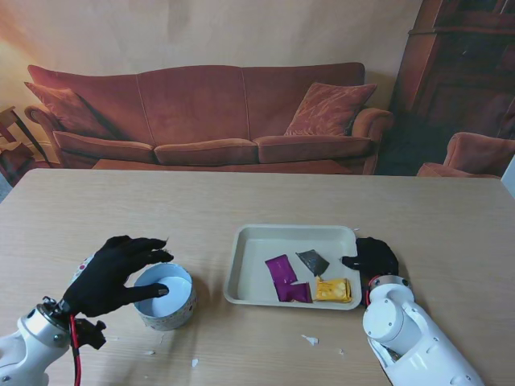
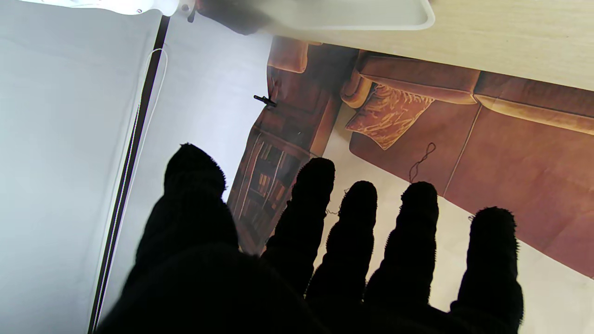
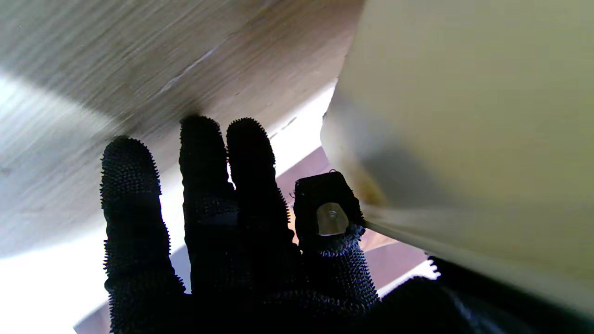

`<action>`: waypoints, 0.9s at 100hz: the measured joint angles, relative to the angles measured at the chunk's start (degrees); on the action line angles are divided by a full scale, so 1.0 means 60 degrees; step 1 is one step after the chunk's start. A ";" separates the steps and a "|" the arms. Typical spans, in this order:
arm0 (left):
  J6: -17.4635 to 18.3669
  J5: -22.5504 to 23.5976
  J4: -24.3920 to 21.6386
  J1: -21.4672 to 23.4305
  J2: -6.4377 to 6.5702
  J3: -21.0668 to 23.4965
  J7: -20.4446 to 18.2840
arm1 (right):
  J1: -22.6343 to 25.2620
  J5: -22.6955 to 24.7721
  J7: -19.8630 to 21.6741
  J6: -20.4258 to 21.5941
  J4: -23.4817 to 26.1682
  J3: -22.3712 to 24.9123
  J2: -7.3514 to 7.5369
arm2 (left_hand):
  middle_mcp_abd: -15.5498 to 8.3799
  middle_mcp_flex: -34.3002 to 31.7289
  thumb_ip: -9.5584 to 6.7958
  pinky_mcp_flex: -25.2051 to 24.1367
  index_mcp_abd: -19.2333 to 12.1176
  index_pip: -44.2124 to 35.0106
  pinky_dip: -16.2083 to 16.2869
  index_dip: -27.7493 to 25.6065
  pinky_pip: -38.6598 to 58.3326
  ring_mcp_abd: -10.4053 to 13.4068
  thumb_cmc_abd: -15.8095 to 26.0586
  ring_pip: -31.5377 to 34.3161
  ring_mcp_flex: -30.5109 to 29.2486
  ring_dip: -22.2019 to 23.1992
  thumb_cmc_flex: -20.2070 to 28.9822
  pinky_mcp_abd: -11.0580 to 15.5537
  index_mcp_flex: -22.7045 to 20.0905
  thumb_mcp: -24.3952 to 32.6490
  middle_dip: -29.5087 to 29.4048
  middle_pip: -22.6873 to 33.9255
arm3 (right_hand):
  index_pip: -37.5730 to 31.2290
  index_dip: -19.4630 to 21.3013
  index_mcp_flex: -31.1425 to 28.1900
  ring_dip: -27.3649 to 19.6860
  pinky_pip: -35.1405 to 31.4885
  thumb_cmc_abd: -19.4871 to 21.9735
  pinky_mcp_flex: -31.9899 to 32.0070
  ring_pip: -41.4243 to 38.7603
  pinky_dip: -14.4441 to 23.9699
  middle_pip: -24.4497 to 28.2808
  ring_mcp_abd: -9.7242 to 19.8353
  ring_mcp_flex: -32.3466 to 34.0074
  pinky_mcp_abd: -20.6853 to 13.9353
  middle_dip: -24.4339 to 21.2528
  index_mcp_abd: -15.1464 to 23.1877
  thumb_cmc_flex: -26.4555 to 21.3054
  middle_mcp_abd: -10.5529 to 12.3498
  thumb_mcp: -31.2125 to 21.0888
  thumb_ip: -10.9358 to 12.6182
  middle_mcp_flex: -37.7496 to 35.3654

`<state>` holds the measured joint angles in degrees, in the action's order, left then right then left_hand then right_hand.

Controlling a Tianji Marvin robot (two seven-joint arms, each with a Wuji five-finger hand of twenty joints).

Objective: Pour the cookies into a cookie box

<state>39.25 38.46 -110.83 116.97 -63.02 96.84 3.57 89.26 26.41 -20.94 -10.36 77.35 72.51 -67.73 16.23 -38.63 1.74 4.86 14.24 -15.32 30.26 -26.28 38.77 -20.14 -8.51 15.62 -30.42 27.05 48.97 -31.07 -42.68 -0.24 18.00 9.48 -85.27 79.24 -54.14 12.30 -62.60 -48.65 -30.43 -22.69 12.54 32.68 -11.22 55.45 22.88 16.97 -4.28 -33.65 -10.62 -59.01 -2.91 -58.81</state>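
Observation:
A round cookie tin [image 1: 173, 318] with a pale inside stands open on the table at the left. My left hand [image 1: 117, 273] hovers over its left rim, fingers spread and holding nothing; the left wrist view shows the same spread fingers [image 2: 352, 241]. A cream tray [image 1: 241, 265] in the middle holds purple packets [image 1: 283, 277], a grey packet [image 1: 312, 260] and a yellow packet [image 1: 333, 289]. My right hand [image 1: 374, 257] is at the tray's right edge. In the right wrist view the thumb and index finger [image 3: 325, 208] pinch the tray's rim [image 3: 464, 116].
Small white scraps [image 1: 310, 339] lie on the wood near me, between the tin and my right arm. A patterned edge [image 1: 81, 266] peeks out beside my left hand. The tray's corner [image 2: 352, 14] shows in the left wrist view. A sofa backdrop stands behind the table.

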 measured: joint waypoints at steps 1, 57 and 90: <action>-0.0001 -0.0001 0.0000 0.0000 -0.0001 -0.0002 0.0002 | 0.0009 -0.0098 0.0016 0.0000 0.0031 0.0007 -0.0005 | 0.0000 0.0000 0.0000 0.0000 0.0000 0.0000 0.0000 0.0000 0.0000 0.0000 0.0004 0.0000 0.0000 0.0000 0.0000 0.0000 0.0000 0.0000 0.0000 -0.0001 | 0.0000 0.0003 -0.0069 0.0046 -0.0013 0.0003 0.0000 -0.0158 0.0000 0.0000 -0.0051 0.0016 0.0000 0.0000 -0.0044 0.0000 0.0000 -0.0011 0.0000 0.0000; -0.0069 -0.0150 0.0029 -0.0001 -0.0031 -0.0012 0.0057 | 0.0458 -0.2757 -0.0969 0.0995 0.0187 0.0268 -0.0604 | 0.0003 -0.0093 0.0000 0.0012 -0.0003 -0.0007 -0.0095 -0.0080 0.0013 -0.0018 0.0213 0.0015 0.0000 0.0000 0.0000 -0.0004 -0.0106 0.0000 0.0000 -0.0106 | 0.0000 0.0030 -0.1230 0.0822 -0.2047 -0.0170 -0.2937 -0.1699 -0.2915 0.0478 -0.0891 0.0077 0.0748 0.0178 -0.0655 -0.0445 0.0199 -0.0384 -0.1893 0.0192; -0.0141 -0.0262 0.0064 -0.0013 -0.0052 -0.0030 0.0107 | 0.0728 -0.2898 -0.1306 0.1943 0.0298 0.0425 -0.0779 | 0.0004 -0.0097 0.0000 0.0013 -0.0003 -0.0007 -0.0108 -0.0080 0.0015 -0.0050 0.0222 0.0016 -0.0002 0.0000 0.0000 -0.0010 -0.0130 0.0000 0.0000 -0.0113 | 0.0000 0.0092 -0.1516 0.0842 -0.2221 -0.0598 -0.3242 -0.3377 -0.3057 0.0721 -0.0975 0.0639 0.0757 0.0183 -0.0891 -0.0711 -0.0171 -0.0384 -0.2090 -0.0204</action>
<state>38.41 36.89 -110.44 116.89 -63.34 96.66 4.21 93.63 9.02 -28.77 1.30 79.14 75.06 -72.40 16.25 -39.21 1.74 4.94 14.23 -15.36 29.61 -26.76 38.86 -20.44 -7.18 15.72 -30.43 27.05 48.97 -31.13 -43.46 -0.24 18.00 8.80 -85.27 79.80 -63.23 17.35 -75.92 -52.24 -49.88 -42.95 -5.80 37.00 -17.07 59.28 27.43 18.07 -9.63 -37.92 -11.65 -61.31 -15.45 -60.04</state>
